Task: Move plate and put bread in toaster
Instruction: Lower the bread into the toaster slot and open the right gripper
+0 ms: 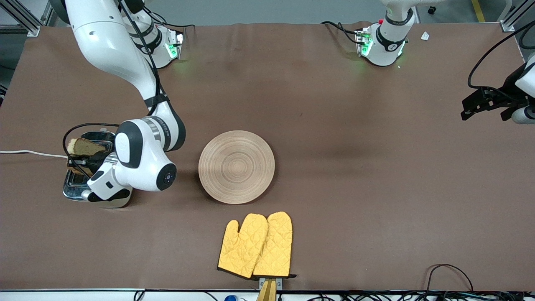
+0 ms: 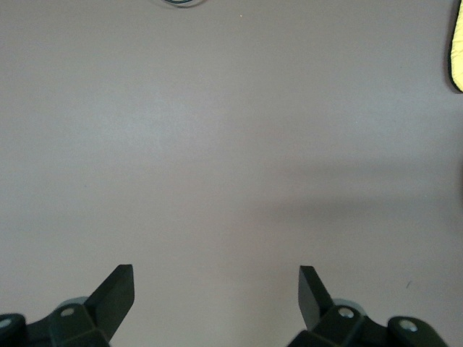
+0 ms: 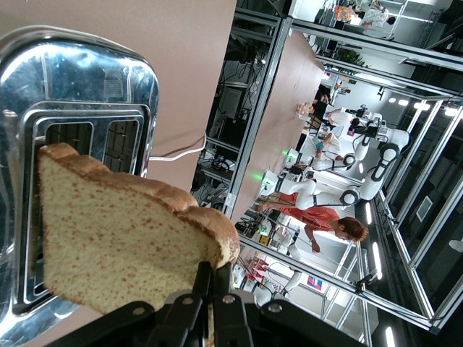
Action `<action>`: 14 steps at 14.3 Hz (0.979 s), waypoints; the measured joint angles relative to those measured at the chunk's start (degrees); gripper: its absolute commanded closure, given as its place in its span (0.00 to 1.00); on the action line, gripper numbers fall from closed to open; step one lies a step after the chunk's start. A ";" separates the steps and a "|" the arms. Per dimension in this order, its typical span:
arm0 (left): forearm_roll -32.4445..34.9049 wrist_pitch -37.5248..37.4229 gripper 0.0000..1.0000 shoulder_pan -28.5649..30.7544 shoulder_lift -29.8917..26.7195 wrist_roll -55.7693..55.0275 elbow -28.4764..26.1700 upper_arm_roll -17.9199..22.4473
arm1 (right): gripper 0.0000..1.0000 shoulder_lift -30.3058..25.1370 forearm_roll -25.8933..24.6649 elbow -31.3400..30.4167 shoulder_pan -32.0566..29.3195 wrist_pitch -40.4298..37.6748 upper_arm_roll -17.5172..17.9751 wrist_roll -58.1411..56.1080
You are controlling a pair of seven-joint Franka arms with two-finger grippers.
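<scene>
bread (image 3: 123,238) hangs edge-on above the toaster (image 1: 90,171), pinched by its crust in the right claw (image 3: 210,303), whose fingers are pressed together on one edge of the slice. it looks light and soft, a porous crumb with a slightly firmer brown crust, so it probably bends or tears under a hard squeeze and may sag when held from a single edge. the crust seems the best place to hold it, and a light grip should be enough for its weight. in the right wrist view the slice covers part of the chrome top, and the two dark slots show just beside it; i judge it needs lining up with one slot before it goes down, since a corner could catch on the slot's metal rim.

the toaster stands at the right arm's end of the worktop (image 1: 376,188), its white cord (image 1: 29,153) trailing off toward the table edge. the plate (image 1: 236,167) lies flat beside the toaster, toward the left arm's end, apart from it and bare. a pair of yellow oven mitts (image 1: 256,246) lies nearer the front camera than the plate. nothing stands between the slice and the slots except the right arm's own wrist, which crowds the toaster's top.

the left claw (image 2: 215,296) waits over bare worktop well away from the toaster, its fingers spread and holding nothing
</scene>
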 measured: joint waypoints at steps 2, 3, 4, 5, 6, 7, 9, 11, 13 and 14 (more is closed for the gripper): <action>0.00 0.00 0.00 0.00 0.00 0.00 0.00 0.00 | 1.00 0.05 0.00 0.01 -0.41 0.02 -0.01 0.00; 0.00 0.00 0.00 0.00 0.00 0.00 0.00 0.00 | 1.00 0.06 0.00 0.01 -0.57 0.04 -0.01 0.00; 0.00 0.00 0.00 0.00 0.00 0.00 0.00 0.00 | 1.00 0.11 0.00 0.02 -0.68 0.06 -0.01 0.00; 0.00 0.00 0.00 0.00 0.00 0.00 0.00 0.00 | 1.00 0.18 0.00 0.01 -0.77 0.15 -0.01 0.00; 0.00 0.00 0.00 0.00 0.00 0.00 0.00 0.00 | 1.00 0.25 0.00 0.01 -0.83 0.47 -0.01 0.00; 0.00 0.00 0.00 0.00 0.00 0.00 0.00 0.00 | 1.00 0.33 0.00 0.01 -0.86 0.74 -0.01 0.00; 0.00 0.00 0.00 0.00 0.00 0.00 0.00 0.00 | 0.99 0.54 0.00 0.02 -0.87 1.12 0.00 0.01; 0.00 0.00 0.00 -0.01 0.00 0.00 0.00 -0.01 | 0.99 0.89 0.00 0.02 -0.87 1.35 0.01 0.03; 0.00 0.00 0.00 -0.01 0.00 0.00 0.00 -0.01 | 0.98 1.34 0.00 0.06 -0.87 1.41 0.02 0.06; 0.00 0.00 0.00 -0.01 0.00 0.00 0.00 -0.01 | 0.90 1.52 0.02 0.07 -0.87 1.41 0.02 0.07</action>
